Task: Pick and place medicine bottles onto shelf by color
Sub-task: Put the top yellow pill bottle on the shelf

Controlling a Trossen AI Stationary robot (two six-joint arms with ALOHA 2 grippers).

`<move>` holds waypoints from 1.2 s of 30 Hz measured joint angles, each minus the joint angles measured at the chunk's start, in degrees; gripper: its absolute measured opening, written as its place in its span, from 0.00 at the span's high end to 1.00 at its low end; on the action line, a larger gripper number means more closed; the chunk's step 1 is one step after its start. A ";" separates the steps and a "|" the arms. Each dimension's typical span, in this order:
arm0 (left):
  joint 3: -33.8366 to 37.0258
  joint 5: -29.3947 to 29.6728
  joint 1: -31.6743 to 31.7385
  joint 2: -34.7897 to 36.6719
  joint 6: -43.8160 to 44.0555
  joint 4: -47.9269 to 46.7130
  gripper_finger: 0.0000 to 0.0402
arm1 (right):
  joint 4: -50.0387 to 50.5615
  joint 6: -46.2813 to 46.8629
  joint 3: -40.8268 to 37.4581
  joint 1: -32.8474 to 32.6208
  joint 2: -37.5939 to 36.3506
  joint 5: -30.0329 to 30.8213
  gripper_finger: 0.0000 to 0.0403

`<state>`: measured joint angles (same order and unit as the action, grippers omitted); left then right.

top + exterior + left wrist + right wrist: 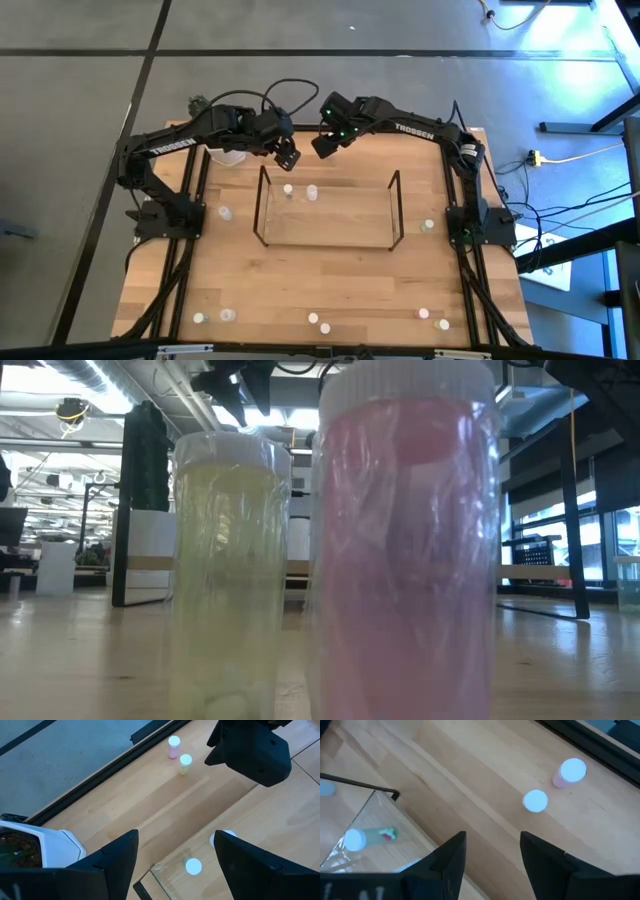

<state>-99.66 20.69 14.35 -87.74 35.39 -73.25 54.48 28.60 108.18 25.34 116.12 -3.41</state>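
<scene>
Overhead, both grippers hang above the far edge of the desk [320,290], close together and facing each other just beyond the far side of the shelf [327,210]. The left gripper [289,157] sits over the shelf's far left corner with its two dark fingers [107,865] spread apart and nothing between them; in its own wrist view bare wood, the shelf's glass corner and a white bottle cap below show in the gap. The right gripper [322,146] hangs a little farther toward the desk's far edge, just beside the left one without touching it. Its fingers [451,857] are also parted and empty, with bare wood between them.

The shelf stands in the middle of the desk, nearer the far edge, clear-walled with dark wire uprights at both ends. Two medicine bottles stand inside it by its far side: one white-capped bottle [288,189] and a second bottle [312,192] just beside it.

The other bottles are scattered on the wood. One [225,213] stands left of the shelf and one [428,226] right of it. Along the near edge are a pair near the left corner [199,318], a pair at the middle [313,319], and a pair toward the right corner [442,324]. The low view is filled by the middle pair: a yellowish bottle [228,570] and a pink bottle [405,550] side by side.

A white plant pot [45,847] sits near the desk's far left corner, behind the left arm.
</scene>
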 joint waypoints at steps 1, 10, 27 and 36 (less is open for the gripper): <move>0.00 0.00 0.00 0.00 -0.02 0.00 0.36 | 0.02 0.78 0.00 -0.02 0.04 0.55 0.54; 0.00 0.00 0.00 0.00 -0.02 0.00 0.36 | -0.02 4.11 0.00 -0.02 0.04 2.49 0.54; -0.04 0.00 0.00 0.00 -0.02 0.02 0.36 | -0.72 11.74 0.09 0.00 2.03 5.96 0.34; -0.04 0.02 0.00 0.04 -0.02 0.04 0.36 | -1.11 13.33 0.07 0.11 6.19 5.30 0.33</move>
<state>-99.70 20.71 14.35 -87.70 35.38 -73.21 53.37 41.93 108.25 25.45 122.31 1.89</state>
